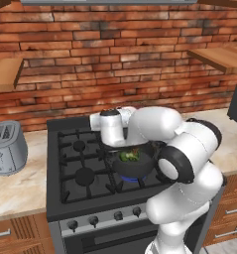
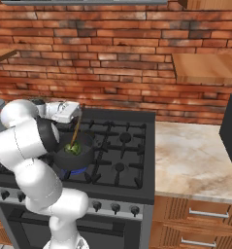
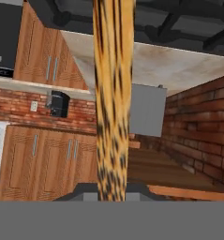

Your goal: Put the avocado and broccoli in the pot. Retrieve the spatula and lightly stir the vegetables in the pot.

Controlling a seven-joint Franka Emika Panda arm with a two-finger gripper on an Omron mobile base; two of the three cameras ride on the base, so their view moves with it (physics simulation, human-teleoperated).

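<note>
The gripper (image 2: 74, 113) has its jaws clamped on the spatula (image 2: 76, 130), holding it near the top of its thin handle. In the hand view the spatula (image 3: 112, 98) runs straight out from between the jaws as a mottled brown wooden strip. In the right base view it hangs from the jaws at a slight slant, and its lower end reaches down into the pot (image 2: 74, 154) directly beneath.

The pot (image 1: 134, 163) sits on a front burner of the stove (image 1: 80, 168), below the jaws, with a blue flame showing under it. Inside it lies the green of the vegetables (image 1: 130, 156): a pale lumpy patch that reads as the broccoli (image 2: 74, 149), while the avocado cannot be told apart from it at this size (likely tucked beside it or hidden by the rim).

As a judgement, the spatula is light and stiff, so a firm pinch high on the handle gives reach but also leverage that could twist it in the jaws if the head catches. The vegetables are small and loose and should roll easily, so gentle, shallow sweeps seem enough. The pot looks heavy enough to stay put, though a hard push against its wall might shift it on the grate.

Further out, to the far side of the stove, a toaster (image 1: 7, 147) stands on the counter (image 1: 21, 188).
</note>
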